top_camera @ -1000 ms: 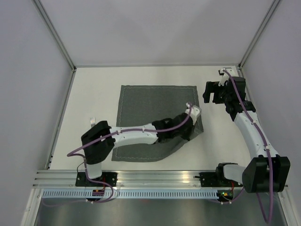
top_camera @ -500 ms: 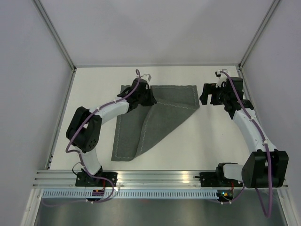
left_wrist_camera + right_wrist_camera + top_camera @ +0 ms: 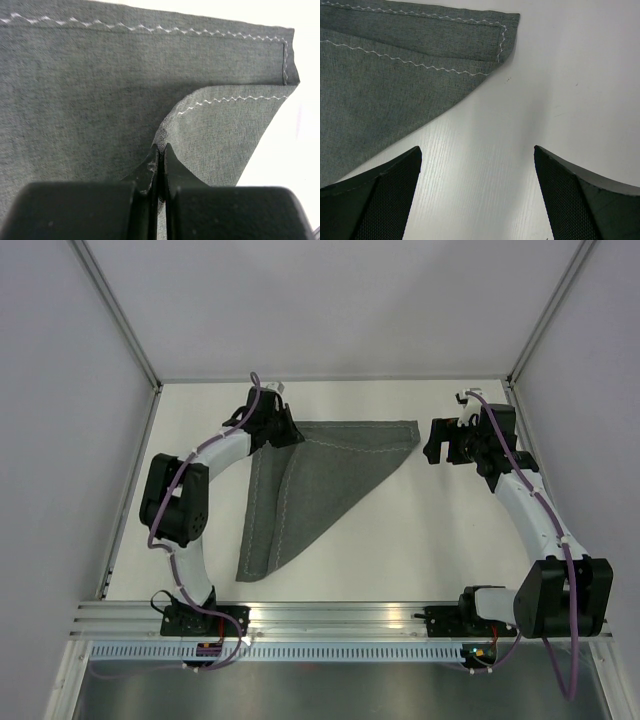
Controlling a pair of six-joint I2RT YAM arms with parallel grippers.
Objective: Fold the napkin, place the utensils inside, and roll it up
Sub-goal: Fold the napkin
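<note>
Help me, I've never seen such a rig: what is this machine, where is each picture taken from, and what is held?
These are two white robot arms bolted at the near edge of a white table. The wide picture comes from a fixed camera above and behind them; each close-up comes from a camera on one wrist. On the table lies a dark grey fabric napkin with a light stitched hem, folded over diagonally. The left gripper is shut on its corner, at the far left. The right gripper is open and empty, over bare table beside the napkin's far right corner.
</note>
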